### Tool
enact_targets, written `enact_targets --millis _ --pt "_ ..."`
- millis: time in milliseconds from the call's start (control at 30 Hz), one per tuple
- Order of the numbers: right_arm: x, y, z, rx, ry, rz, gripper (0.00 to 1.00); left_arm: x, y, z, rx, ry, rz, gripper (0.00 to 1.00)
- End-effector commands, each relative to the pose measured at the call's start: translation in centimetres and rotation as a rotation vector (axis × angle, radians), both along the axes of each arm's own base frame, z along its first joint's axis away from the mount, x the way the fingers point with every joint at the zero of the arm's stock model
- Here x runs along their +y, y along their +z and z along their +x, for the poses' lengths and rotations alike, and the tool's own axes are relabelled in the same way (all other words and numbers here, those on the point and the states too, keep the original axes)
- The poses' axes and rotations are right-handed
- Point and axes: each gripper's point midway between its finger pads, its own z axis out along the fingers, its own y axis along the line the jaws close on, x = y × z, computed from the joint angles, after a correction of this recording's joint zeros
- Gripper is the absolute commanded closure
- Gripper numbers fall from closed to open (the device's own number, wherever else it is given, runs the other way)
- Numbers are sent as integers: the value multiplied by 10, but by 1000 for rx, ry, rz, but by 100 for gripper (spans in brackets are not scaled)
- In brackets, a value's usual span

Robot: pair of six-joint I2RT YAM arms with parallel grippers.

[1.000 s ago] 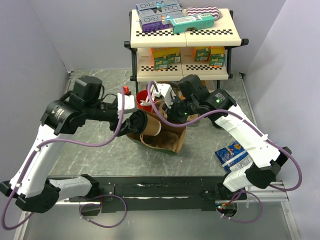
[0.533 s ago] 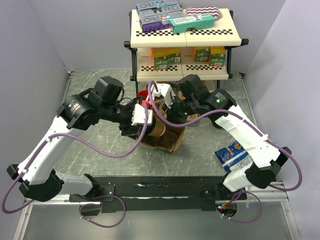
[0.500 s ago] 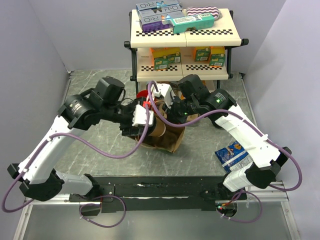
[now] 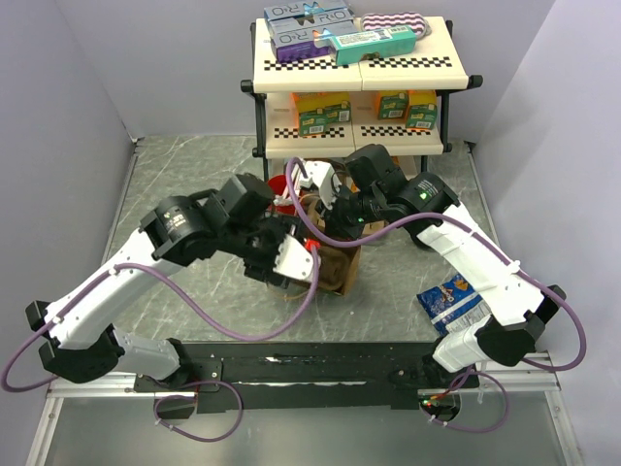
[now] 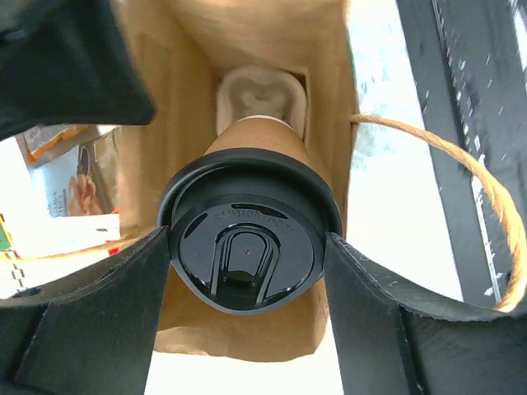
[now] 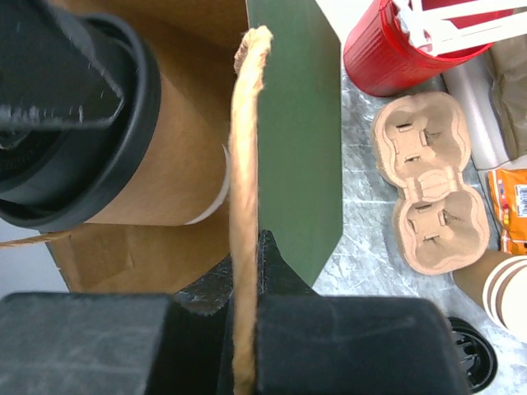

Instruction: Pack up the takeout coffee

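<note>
From above, cannot make out the takeout coffee [image 5: 247,247] under the left gripper [image 4: 296,257]. Cut off at the right wrist view's edge: stack of pale cups [image 6: 504,288]. Cannot read the print on the shelf boxes [image 4: 325,118].

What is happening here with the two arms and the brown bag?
The left gripper holds the takeout coffee by its black lid, one finger on each side, with the cup pointing down into the open paper bag. The right gripper is shut on the bag's twine handle, which holds the mouth open. A pale pulp cup holder seems to lie at the bottom of the bag. The cup is not yet released.
</note>
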Motion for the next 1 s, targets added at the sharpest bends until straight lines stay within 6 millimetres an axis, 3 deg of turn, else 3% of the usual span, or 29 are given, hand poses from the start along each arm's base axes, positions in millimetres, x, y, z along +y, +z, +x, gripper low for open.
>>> enact_targets --millis 0,233,433,667,833,967 --pt "1 41 1 -111 -2 93 100 5 -11 0 -96 -26 102 99" --pt "9 22 -18 -100 52 63 100 3 -52 -8 -131 -44 204 99" --pt "13 20 -27 -97 65 69 100 1 -61 -9 -146 -32 215 99" --pt "13 7 -40 -63 87 63 100 12 -78 -3 -227 -49 298 99" --pt "14 15 -27 -111 43 63 100 8 -87 -3 -215 -58 311 99" --pt "13 34 -12 -189 0 74 100 5 -90 -5 -195 -58 300 99"
